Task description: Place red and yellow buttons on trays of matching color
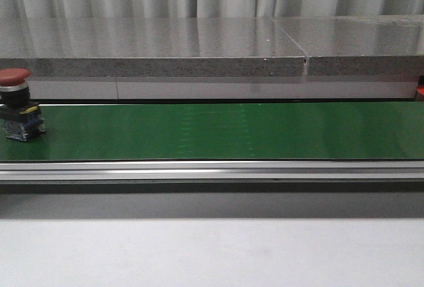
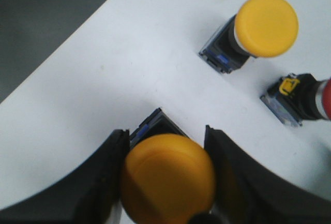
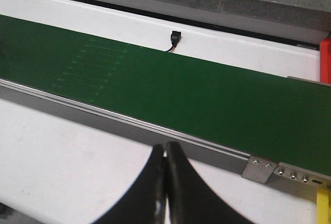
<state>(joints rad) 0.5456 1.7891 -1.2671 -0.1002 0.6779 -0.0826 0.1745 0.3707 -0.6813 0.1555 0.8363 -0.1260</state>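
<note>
In the left wrist view my left gripper (image 2: pixel 165 133) is shut on a yellow button (image 2: pixel 168 180), its black fingers (image 2: pixel 98 182) pressed against both sides of the yellow cap. A second yellow button (image 2: pixel 265 26) lies on the white surface beyond it, and a red button (image 2: pixel 302 100) shows partly at the frame's edge. Another red button (image 1: pixel 16 105) stands on the green belt (image 1: pixel 218 131) at the far left of the front view. My right gripper (image 3: pixel 165 149) is shut and empty over the white table, near the belt's rail. I cannot identify any tray with certainty.
A grey stone ledge (image 1: pixel 199 48) runs behind the belt. The belt's metal rail (image 3: pixel 129 123) ends in a bracket (image 3: pixel 261 168). A red edge (image 3: pixel 325 58) and a yellow strip (image 3: pixel 322 206) show at the right wrist view's border. A small black connector (image 3: pixel 175 39) lies past the belt.
</note>
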